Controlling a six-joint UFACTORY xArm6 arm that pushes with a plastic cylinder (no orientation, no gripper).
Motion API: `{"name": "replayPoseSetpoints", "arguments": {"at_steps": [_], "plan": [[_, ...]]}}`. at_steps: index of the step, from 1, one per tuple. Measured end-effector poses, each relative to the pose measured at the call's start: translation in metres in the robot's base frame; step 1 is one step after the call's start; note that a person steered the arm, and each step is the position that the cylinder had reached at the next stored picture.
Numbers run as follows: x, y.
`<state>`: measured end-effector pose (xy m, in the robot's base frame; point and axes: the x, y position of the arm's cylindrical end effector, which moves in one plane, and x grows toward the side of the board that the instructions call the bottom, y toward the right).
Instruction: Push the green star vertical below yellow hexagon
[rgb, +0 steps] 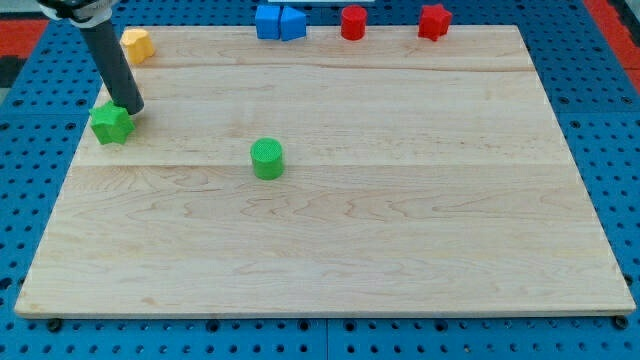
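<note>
Blue perforated base (600, 120) under wooden board (400, 230)

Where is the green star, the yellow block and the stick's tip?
green star (110, 123), camera view, its top face.
yellow block (136, 44), camera view, its top.
my tip (132, 108), camera view, the rod's very end.

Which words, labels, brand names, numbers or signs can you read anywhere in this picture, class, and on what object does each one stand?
None: no readable text shows anywhere.
The wooden board bears only grain.
The green star, yellow hexagon, green cylinder, two blue blocks, red cylinder and red star are plain.
My tip, at the green star's upper right edge, carries no marking.
</note>
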<state>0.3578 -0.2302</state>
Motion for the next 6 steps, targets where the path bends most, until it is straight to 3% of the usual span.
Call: {"name": "replayPoseSetpoints", "arguments": {"at_steps": [1,2,4,5,6], "plan": [[0.005,0.055],[0.045,0.042],[0.051,-0.033],[0.051,0.008],[0.047,0.110]]}}
